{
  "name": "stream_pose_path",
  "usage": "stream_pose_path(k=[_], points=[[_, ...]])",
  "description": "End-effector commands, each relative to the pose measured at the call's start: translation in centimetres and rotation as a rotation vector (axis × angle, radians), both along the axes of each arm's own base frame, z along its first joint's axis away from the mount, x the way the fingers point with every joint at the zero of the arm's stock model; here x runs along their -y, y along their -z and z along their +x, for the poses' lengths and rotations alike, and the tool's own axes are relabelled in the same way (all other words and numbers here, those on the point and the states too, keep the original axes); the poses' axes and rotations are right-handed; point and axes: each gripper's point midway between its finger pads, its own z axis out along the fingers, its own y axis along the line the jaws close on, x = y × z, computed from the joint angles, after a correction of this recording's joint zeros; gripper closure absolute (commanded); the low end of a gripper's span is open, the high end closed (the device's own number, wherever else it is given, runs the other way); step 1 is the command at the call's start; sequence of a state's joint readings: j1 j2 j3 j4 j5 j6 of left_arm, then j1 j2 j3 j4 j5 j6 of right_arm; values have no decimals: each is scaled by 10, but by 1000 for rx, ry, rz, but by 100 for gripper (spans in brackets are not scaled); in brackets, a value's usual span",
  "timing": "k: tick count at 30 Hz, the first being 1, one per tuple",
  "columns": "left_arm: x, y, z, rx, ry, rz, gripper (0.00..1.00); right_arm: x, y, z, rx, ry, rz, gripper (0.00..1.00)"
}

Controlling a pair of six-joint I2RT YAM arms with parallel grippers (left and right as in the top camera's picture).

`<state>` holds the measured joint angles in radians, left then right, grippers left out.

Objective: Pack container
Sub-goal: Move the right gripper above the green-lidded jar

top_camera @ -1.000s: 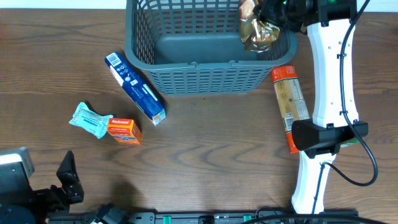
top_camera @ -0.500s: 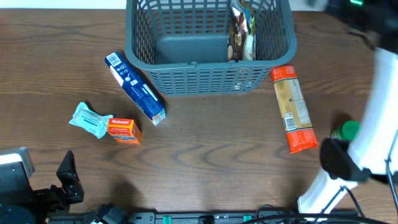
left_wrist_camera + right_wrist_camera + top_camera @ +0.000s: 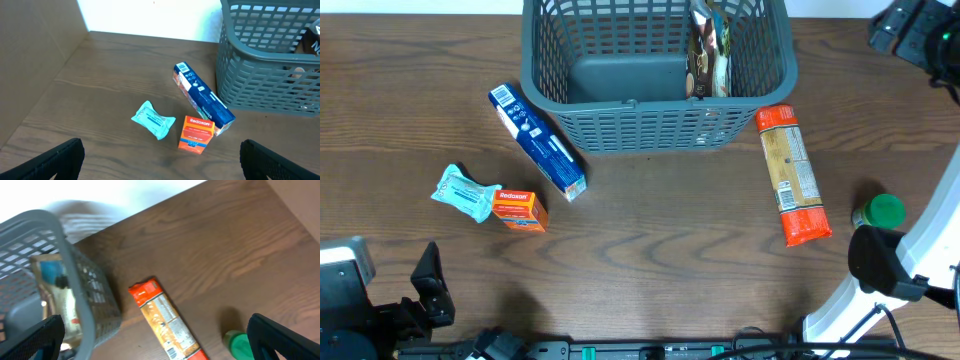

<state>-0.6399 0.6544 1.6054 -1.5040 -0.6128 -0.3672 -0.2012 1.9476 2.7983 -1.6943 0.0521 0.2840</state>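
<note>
The container (image 3: pixel 650 128), a dark grey slotted basket, stands at the table's far middle. A shiny snack bag (image 3: pixel 708 55) stands on edge inside it, at the right. My right gripper (image 3: pixel 157 345) hangs open and empty, high over the table right of the container (image 3: pixel 75 280), above a long orange packet (image 3: pixel 165 322) and a green-capped bottle (image 3: pixel 240 345). My left gripper (image 3: pixel 162 167) is open and empty at the near left. Ahead of it lie a teal packet (image 3: pixel 152 119), an orange box (image 3: pixel 197 134) and a blue box (image 3: pixel 202 97).
The long orange packet (image 3: pixel 793 175) lies lengthwise just right of the container. The green-capped bottle (image 3: pixel 880 212) stands near the right arm's base. The blue box (image 3: pixel 538 142) lies diagonally off the container's front left corner, with the orange box (image 3: pixel 518 210) and teal packet (image 3: pixel 465 192) nearer.
My right gripper opened and let go of the snack bag, which now stands inside the container. The right arm pulled away to the right. The left arm has not moved.
</note>
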Motion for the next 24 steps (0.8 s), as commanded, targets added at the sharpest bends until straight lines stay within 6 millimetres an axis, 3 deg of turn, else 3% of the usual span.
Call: stream_pose_path(k=[1,5,13,18,24], points=[[0,-1,1,0,-10,-1,2,17,6,-3,-25,20,-10,1],[0,-1,1,0,-10,-1,1,22,6,-5,-36,-5,-43,1],[0,-1,1,0,-10,-1,1,7,21,-9,-84,-70,-63,1],[0,-1,1,0,-10,-1,2,-2,63,-31,-100,-74,-87,1],[0,-1,1,0,-10,-1,1,0,130,-81,-150,-10,-51,1]])
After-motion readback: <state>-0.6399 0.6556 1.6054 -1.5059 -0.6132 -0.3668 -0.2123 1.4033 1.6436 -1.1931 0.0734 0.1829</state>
